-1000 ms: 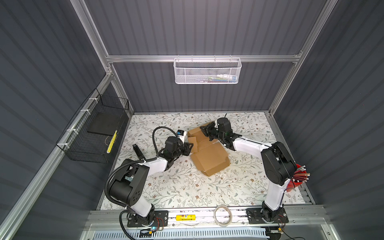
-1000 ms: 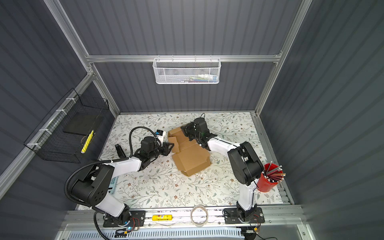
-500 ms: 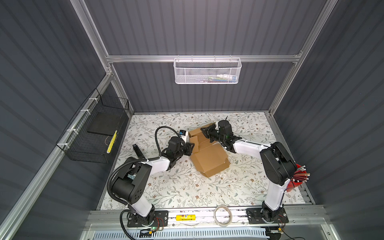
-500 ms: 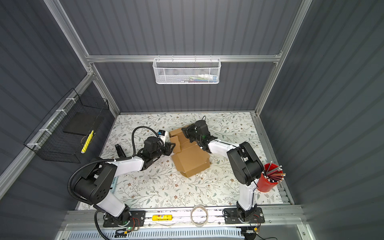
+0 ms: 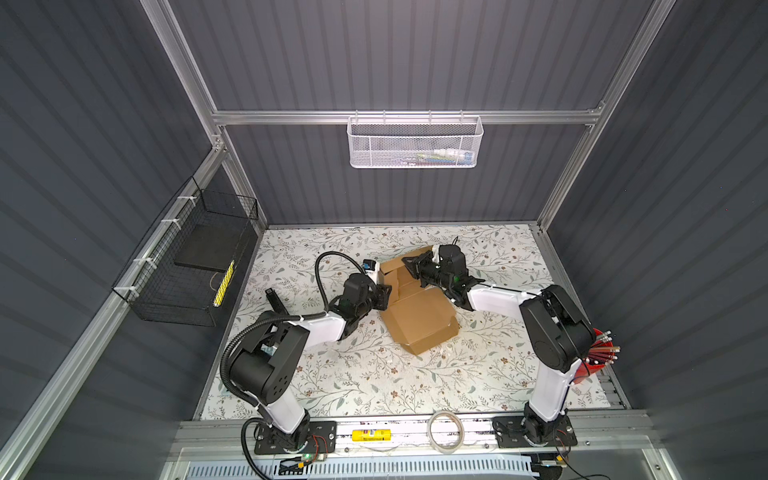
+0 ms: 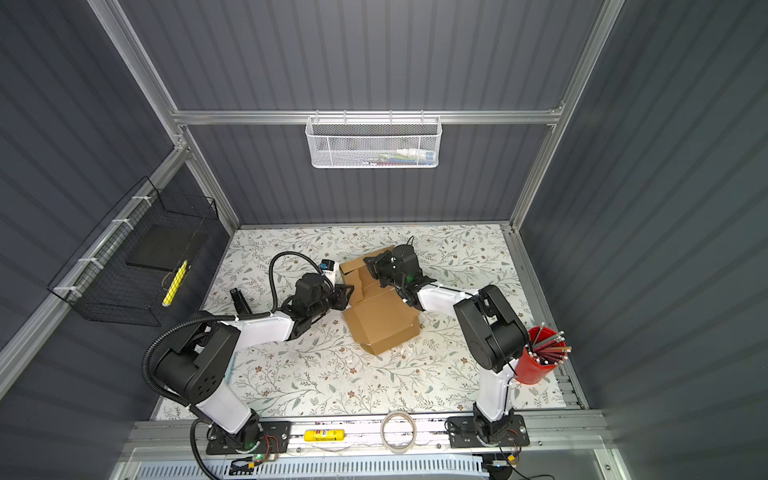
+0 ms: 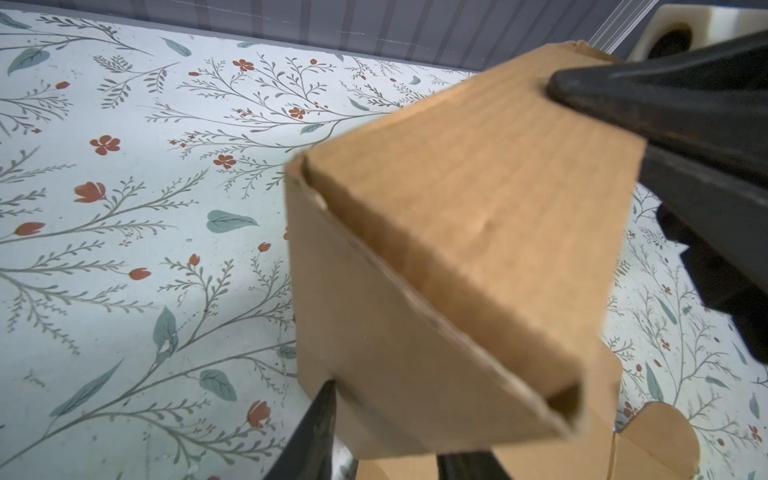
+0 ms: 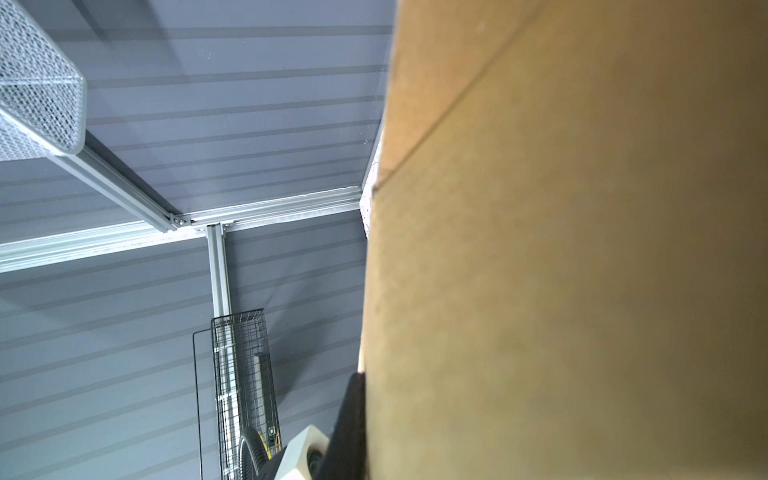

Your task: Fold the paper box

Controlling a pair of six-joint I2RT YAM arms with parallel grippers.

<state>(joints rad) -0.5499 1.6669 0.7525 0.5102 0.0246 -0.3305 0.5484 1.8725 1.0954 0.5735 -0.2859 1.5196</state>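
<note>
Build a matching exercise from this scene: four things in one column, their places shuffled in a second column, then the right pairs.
Things:
1. paper box
2. white mesh basket
3. red pencil cup
4. yellow stick

Places:
A. lying on the front rail
B. hung from the crossbar on the back wall
C. standing at the right edge of the floral mat
D. in the middle of the floral mat

Pairs: 1-D, 2-B, 3-C, 4-A
</note>
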